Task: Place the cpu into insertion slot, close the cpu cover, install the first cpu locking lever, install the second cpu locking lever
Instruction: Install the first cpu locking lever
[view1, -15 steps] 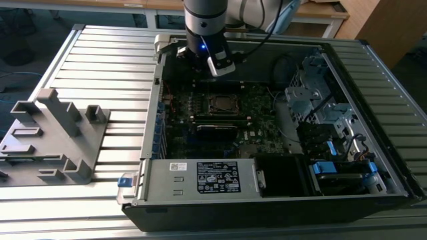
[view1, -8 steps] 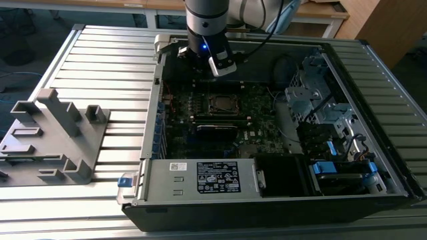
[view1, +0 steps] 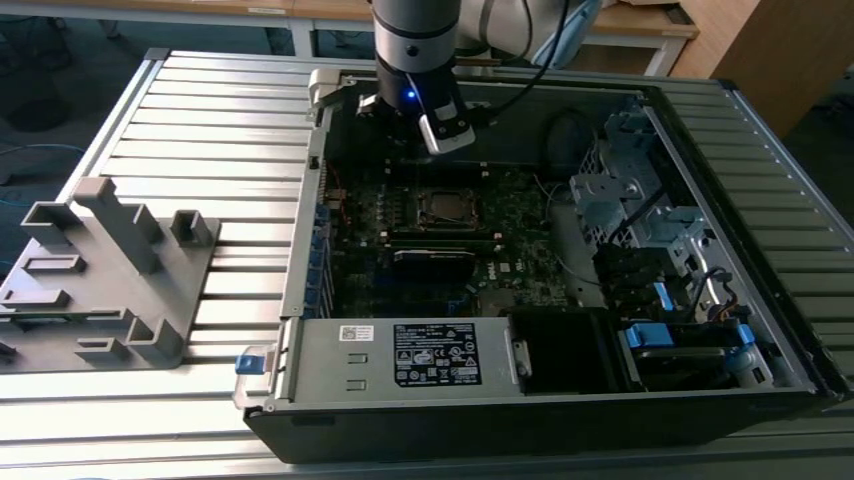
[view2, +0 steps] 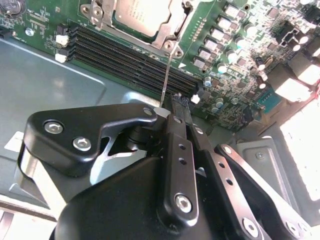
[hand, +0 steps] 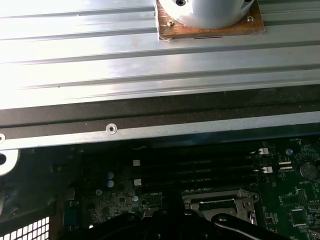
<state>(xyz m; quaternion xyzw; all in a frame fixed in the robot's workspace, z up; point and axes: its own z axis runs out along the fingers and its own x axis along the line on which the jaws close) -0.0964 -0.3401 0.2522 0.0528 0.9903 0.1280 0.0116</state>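
Observation:
The cpu (view2: 142, 15) lies flat in the insertion slot (view1: 447, 207) on the green motherboard, its silver top showing. The cpu cover (view2: 159, 44) lies closed around it as a silver frame; in the first wrist view the cover (hand: 220, 199) also looks down. A thin metal locking lever (view2: 167, 75) runs from the socket's corner to my fingertips. My gripper (view2: 179, 102) is shut, its two fingers pressed together at the lever's free end; the lever is not pinched between them. In the exterior view my arm (view1: 414, 90) hangs over the case's far side, just behind the socket.
Long black memory slots (view2: 125, 55) lie between the socket and my gripper. The open case (view1: 300, 250) holds a power supply (view1: 400, 355) at the front and a drive cage (view1: 641, 200) on the exterior view's right. A grey fixture (view1: 107, 270) stands on the table at its left.

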